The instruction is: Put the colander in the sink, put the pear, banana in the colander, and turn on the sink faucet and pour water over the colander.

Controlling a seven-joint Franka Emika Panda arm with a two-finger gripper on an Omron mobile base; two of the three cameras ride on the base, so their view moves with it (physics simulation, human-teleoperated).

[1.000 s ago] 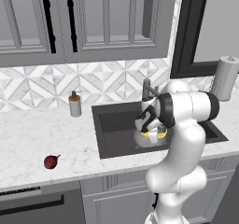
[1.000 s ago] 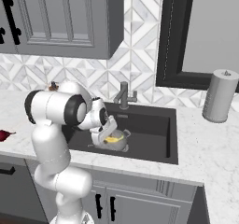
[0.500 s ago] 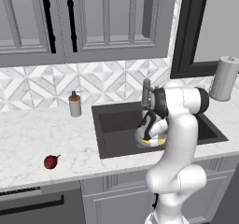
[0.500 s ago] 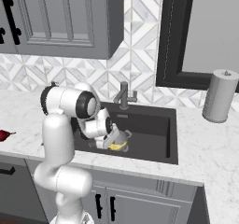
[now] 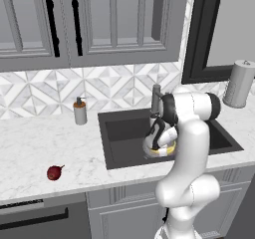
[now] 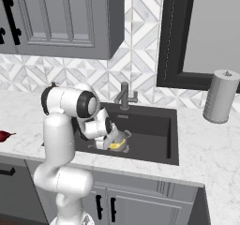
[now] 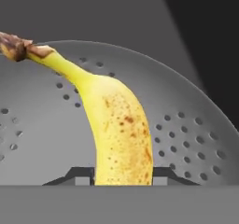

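Note:
The grey colander [image 7: 196, 125] stands in the dark sink [image 5: 124, 133], near its front wall. The yellow banana [image 7: 116, 125] rests against the colander's holed inner wall, stem end up and to the left. My gripper [image 7: 123, 176] reaches down into the colander, and its two tips sit on either side of the banana. From the base, the hand [image 5: 162, 142] covers most of the colander [image 6: 123, 136], with a yellow bit of banana [image 6: 117, 146] showing below it. The dark red pear [image 5: 55, 172] lies on the counter left of the sink. The faucet [image 6: 124, 95] stands behind the basin.
A soap dispenser [image 5: 79, 112] stands on the counter at the back left of the sink. A paper towel roll [image 6: 219, 96] is on the counter to the right. Wall cabinets hang above. The sink's right half [image 6: 154, 130] holds nothing.
The hand has dropped lower into the colander with the banana. The upper arm has barely moved. The pear has not moved.

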